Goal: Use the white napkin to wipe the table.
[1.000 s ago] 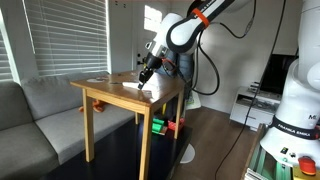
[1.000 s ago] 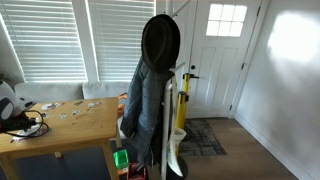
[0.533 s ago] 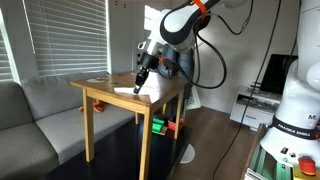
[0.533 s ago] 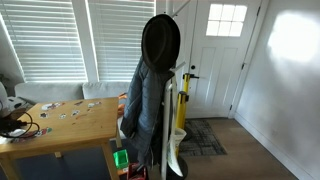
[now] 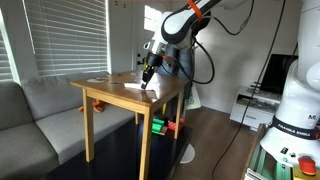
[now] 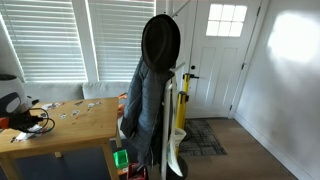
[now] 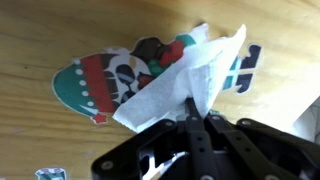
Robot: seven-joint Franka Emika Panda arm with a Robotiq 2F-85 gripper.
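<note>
In the wrist view my gripper [image 7: 197,118] is shut on the white napkin [image 7: 190,78], which hangs from the fingertips just above the wooden table [image 7: 60,40], over a colourful sticker [image 7: 105,78] on the tabletop. In an exterior view the gripper [image 5: 146,80] is down at the tabletop [image 5: 110,88] with the napkin [image 5: 133,87] lying white beneath it. In an exterior view the gripper [image 6: 14,116] is at the far left end of the table [image 6: 85,125], partly cut off by the frame edge.
A grey sofa [image 5: 35,115] stands next to the table. Small stickers [image 6: 70,112] dot the tabletop. A dark coat on a stand [image 6: 152,95] blocks the middle of an exterior view. Red and green objects [image 5: 165,125] lie under the table.
My gripper has swung back and forth over the tabletop with the napkin in it, first one way, then back, staying low at the surface.
</note>
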